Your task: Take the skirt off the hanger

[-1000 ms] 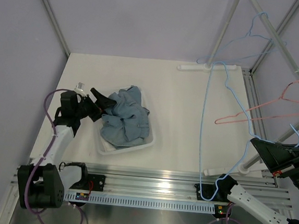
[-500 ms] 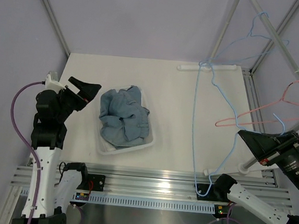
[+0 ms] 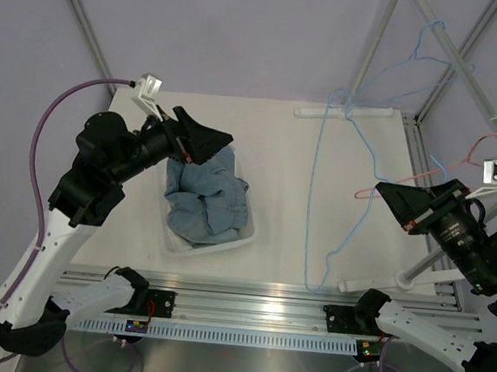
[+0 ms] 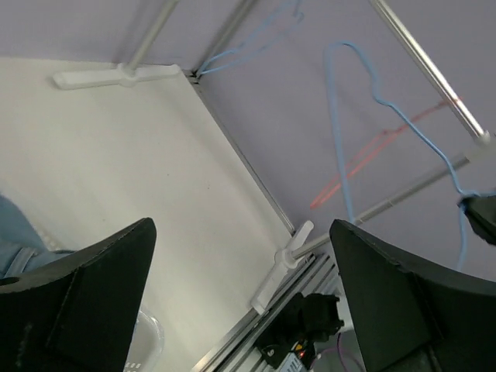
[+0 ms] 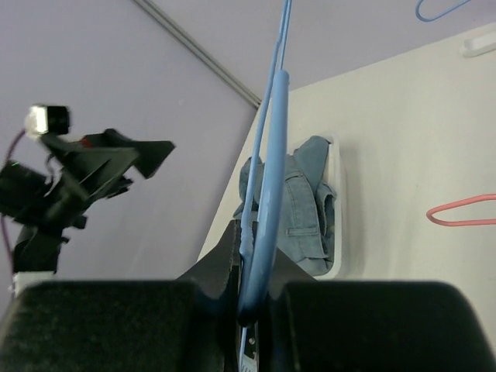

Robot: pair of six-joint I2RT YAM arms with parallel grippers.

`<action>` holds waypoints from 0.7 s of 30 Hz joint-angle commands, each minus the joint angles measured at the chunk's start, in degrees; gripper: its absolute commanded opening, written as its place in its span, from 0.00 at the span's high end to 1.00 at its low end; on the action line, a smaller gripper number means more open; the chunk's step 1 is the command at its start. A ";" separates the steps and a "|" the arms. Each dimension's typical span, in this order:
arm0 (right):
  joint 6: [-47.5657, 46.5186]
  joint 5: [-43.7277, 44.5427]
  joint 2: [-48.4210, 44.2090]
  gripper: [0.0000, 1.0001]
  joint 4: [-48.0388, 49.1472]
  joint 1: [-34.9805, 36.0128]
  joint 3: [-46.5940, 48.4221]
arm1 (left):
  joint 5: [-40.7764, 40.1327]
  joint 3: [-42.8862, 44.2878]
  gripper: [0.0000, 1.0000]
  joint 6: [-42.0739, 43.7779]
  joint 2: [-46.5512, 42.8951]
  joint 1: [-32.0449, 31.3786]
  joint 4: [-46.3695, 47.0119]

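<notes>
The crumpled blue denim skirt (image 3: 205, 201) lies heaped in a white rectangular plastic basket (image 3: 173, 247) on the left half of the white table (image 3: 284, 172), off any hanger.

The left gripper (image 3: 205, 139) hangs in the air over the far end of that basket. Its two black fingers (image 4: 85, 302) are spread wide with nothing between them. In the left wrist view only a scrap of the skirt (image 4: 12, 232) shows at the left edge, behind and below the left finger (so the cloth is under the fingers and apart from them, not in their gap).

The right gripper (image 3: 395, 203) is raised at the right side of the table, pointing left. Its fingers are pressed together on the thin wire of a light blue wire hanger (image 3: 312, 200), which dangles bare in front of it. In the right wrist view the wire (image 5: 267, 155) rises straight out from between the clamped fingertips (image 5: 248, 267). The skirt (image 5: 298, 205) and its basket (image 5: 339, 209) sit on the table beyond, well apart from both these fingers and the hanger.

A red wire hanger (image 5: 431, 211) shows at the right edge of that view.
</notes>
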 commanded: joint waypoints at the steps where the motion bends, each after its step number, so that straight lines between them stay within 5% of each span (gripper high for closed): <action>1: 3.45 6.58 4.31 1.00 -0.88 0.31 1.51 | -6.04 5.79 0.03 9.41 -0.18 -7.16 -2.53; 6: 8.19 12.73 8.44 1.00 -3.87 0.40 0.98 | -13.94 9.84 0.06 20.39 4.12 -24.73 -7.71; 13: 13.82 17.13 12.85 1.00 -7.91 0.31 1.42 | -48.45 16.00 0.07 31.65 13.53 -53.19 -17.74; 16: 14.79 17.93 14.08 1.00 -8.53 0.31 1.86 | -56.82 15.30 0.07 34.21 15.20 -58.58 -17.39; 21: 15.32 17.93 14.35 1.00 -8.09 0.31 1.42 | -58.34 15.04 0.06 32.72 16.87 -62.46 -17.92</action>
